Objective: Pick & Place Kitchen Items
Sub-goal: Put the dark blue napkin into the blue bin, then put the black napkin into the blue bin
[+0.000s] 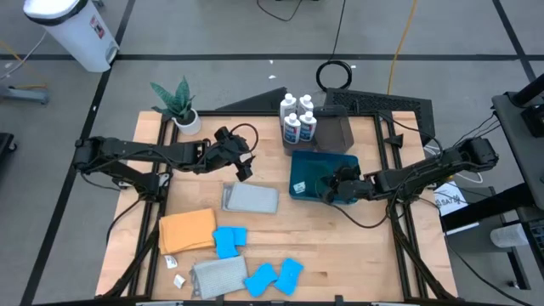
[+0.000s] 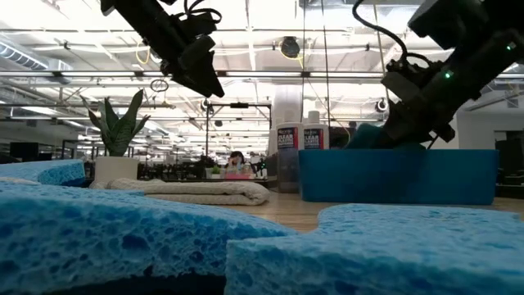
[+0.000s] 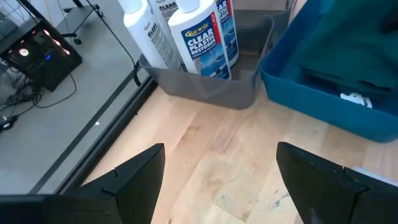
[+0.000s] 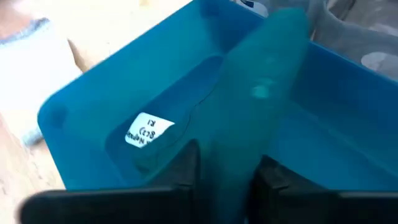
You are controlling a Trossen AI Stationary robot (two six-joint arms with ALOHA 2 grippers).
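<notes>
Right gripper [image 4: 225,167] is lowering a dark green cloth [image 4: 261,93] into the blue bin [image 1: 298,158], fingers narrowly parted around the fold.

Left gripper [image 1: 240,161] is hovering wide and empty above the tabletop [image 1: 357,246], between the grey cloth [image 1: 251,198] and the white bottles [image 1: 297,117] standing in the dark grey tray [image 3: 205,90]. To finish this placement well, the right gripper is probably best opening fully only once the dark green cloth is resting on the bin floor, then rising straight up so the fabric is not dragging over the rim. An orange cloth [image 1: 187,229] and several blue sponges [image 1: 229,240] are lying near the tabletop's front edge, waiting for pickup.
</notes>
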